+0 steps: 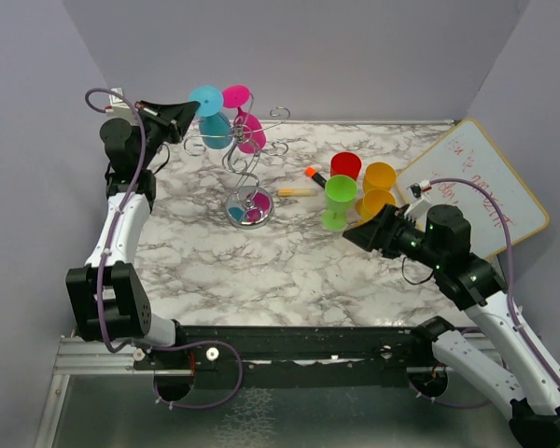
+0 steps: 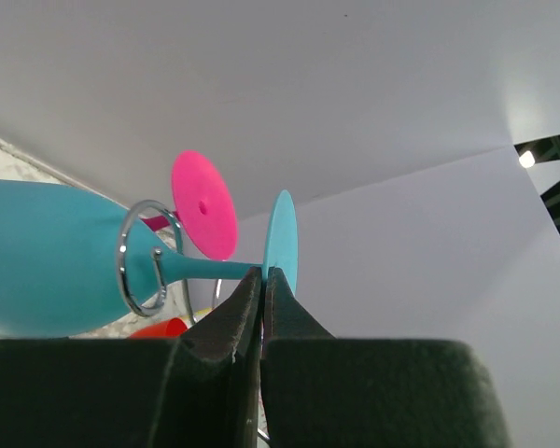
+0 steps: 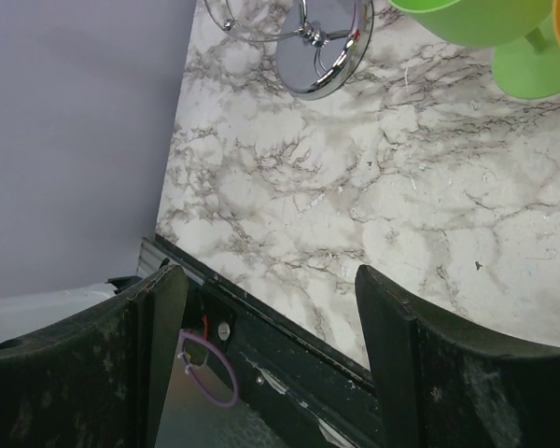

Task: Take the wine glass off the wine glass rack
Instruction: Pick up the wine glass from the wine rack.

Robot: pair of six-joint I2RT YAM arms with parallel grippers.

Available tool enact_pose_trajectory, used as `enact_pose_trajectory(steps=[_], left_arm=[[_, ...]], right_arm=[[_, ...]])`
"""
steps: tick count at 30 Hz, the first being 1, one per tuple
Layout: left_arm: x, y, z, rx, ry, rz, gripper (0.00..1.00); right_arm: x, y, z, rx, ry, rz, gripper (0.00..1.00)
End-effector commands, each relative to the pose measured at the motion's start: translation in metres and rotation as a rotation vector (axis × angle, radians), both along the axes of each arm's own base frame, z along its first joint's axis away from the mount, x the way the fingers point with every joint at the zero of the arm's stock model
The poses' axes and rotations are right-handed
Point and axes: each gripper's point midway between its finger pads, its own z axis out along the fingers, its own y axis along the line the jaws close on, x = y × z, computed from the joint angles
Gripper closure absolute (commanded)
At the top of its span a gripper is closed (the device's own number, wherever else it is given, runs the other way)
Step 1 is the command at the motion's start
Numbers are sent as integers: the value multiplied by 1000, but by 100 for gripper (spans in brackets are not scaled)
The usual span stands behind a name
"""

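Observation:
A cyan wine glass (image 1: 215,129) hangs upside down on the chrome wine glass rack (image 1: 250,210) at the back left, its stem passing through a wire ring (image 2: 138,259). My left gripper (image 1: 190,114) is shut on the rim of the cyan foot disc (image 2: 282,241), the fingertips (image 2: 252,285) pinching it from the left side. A pink wine glass (image 1: 249,131) hangs beside it on the same rack, and its foot (image 2: 203,205) shows behind the ring. My right gripper (image 1: 351,233) hovers open and holds nothing near the middle right, away from the rack base (image 3: 317,56).
A green glass (image 1: 339,198), a red cup (image 1: 345,166) and two orange cups (image 1: 378,177) stand right of the rack. An orange-capped marker (image 1: 315,174) and a pale stick (image 1: 295,191) lie between them and the rack. A whiteboard (image 1: 490,191) leans at the right wall.

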Motion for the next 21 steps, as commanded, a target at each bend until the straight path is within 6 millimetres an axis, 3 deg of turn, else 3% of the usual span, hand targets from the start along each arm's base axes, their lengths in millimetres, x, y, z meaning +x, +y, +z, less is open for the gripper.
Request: enact_pose_trajectory(steps=[1,8,21], left_arm=[[-25,-8,20,32,-45,-27,100],[-36,1,3,115,58,48,100],[-36,7,6,196,33,56,100]], right_arm=[[1,2,4,20,-11,-8,22],[-1,2,2,28,-1,-4,22],[-1,3,2,29,2,2,22]])
